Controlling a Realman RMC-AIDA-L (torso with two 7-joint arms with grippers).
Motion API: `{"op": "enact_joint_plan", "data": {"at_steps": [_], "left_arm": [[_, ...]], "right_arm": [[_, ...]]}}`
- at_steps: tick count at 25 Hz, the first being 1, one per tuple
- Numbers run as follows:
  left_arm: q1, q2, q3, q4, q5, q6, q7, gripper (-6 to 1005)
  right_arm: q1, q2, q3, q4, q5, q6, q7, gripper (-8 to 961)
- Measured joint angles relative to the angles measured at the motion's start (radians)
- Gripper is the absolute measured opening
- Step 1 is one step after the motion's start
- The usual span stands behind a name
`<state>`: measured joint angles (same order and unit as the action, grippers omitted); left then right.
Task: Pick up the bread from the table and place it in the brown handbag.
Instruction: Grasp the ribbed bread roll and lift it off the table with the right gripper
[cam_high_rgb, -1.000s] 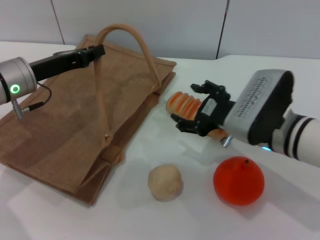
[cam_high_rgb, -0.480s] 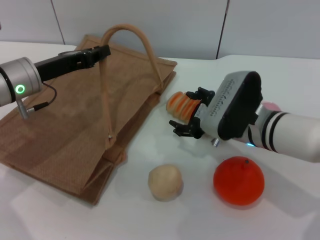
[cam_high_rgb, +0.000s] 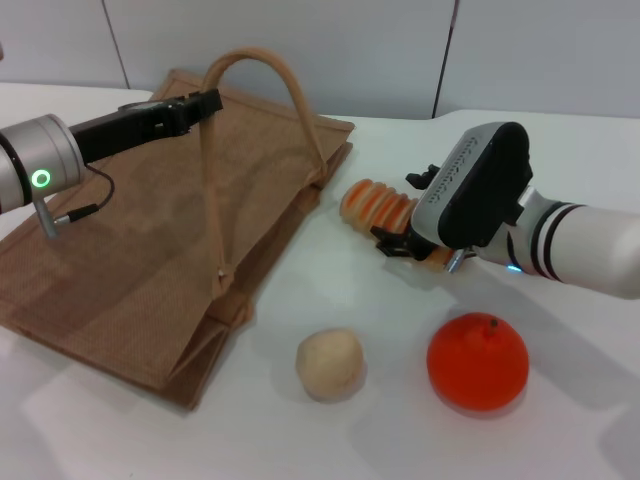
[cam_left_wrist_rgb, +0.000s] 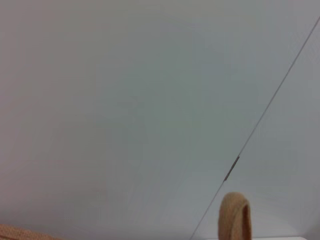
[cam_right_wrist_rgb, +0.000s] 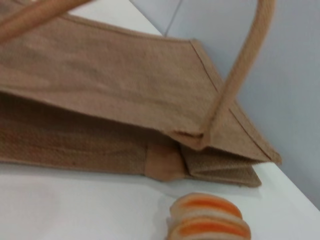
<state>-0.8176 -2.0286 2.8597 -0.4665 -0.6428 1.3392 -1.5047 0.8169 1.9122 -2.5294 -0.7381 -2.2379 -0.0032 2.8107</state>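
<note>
The striped orange and cream bread lies just right of the brown handbag on the white table. My right gripper is around the bread's right half, with black fingers on both sides, still open. The bread's free end points at the bag and also shows in the right wrist view, close to the bag's mouth. My left gripper is shut on one bag handle and holds it raised in an arc. The left wrist view shows only the handle loop against the wall.
A plain beige ball and an orange fruit lie on the table in front of the bread. The grey wall stands behind the bag.
My right wrist has turned and shifted left and down around the bread, whose free end has stayed in nearly the same place. My left gripper has moved the handle slightly right.
</note>
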Motion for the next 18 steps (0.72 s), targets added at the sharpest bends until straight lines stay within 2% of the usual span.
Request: {"op": "enact_joint_plan", "data": {"at_steps": [8, 18], "left_arm": [[-0.001, 0.001, 0.000, 0.000, 0.000, 0.000, -0.001, 121], [-0.002, 0.002, 0.001, 0.012, 0.000, 0.000, 0.000, 121]], "right_arm": [[0.023, 0.015, 0.019, 0.047, -0.002, -0.064, -0.001, 826], [0.028, 0.023, 0.023, 0.059, -0.001, -0.073, -0.001, 823]]}}
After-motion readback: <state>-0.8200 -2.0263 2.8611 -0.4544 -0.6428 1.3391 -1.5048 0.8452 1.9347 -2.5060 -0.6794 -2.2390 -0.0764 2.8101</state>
